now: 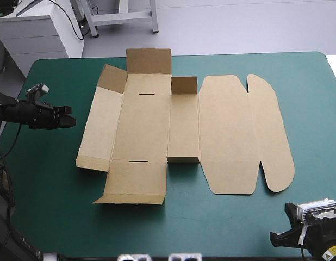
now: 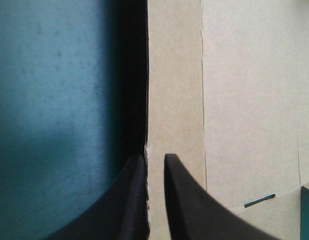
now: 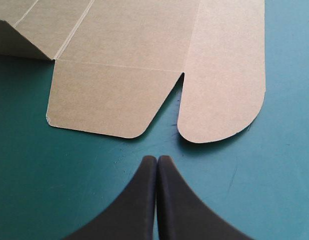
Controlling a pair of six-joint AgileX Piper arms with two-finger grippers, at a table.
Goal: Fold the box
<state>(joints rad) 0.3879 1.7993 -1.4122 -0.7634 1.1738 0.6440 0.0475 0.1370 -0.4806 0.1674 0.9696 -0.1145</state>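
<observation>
The box [image 1: 146, 125], a cut sheet of brown board, lies spread across the middle of the counter [image 1: 48, 190] with its teal-green cover. It is mostly flat and runs long from left to right.

Along its far side the far flap [image 1: 149, 61] stands upright. Just right of that, a small flap [image 1: 184, 85] also stands up, at the far end of the narrow panel [image 1: 183, 128]. The corner flap [image 1: 111, 80] at the far left is tilted up. The near flap [image 1: 136, 182] lies out toward the counter's near edge. My left wrist view shows a dark band of shadow along the outer edge of the left panel [image 1: 100, 128]. On the right, the wide lid panel [image 1: 225, 130] and the rounded flap [image 1: 274, 136] beyond it lie flat.

My left gripper [image 1: 73, 121] is left of the box, level with the middle of the left panel and pointing right. From above, a strip of bare cover shows between it and the board. Its black fingers stand slightly apart with a thin gap between the tips, and I see nothing clamped in them. In the wrist view the left panel's outer edge runs in line with that gap.

My right gripper [image 3: 157, 159] is at the counter's near right corner, its black fingers pressed together into one point. Ahead of it, across bare cover, is the notch between the lid panel's rounded near tab and the rounded flap. It touches neither.
</observation>
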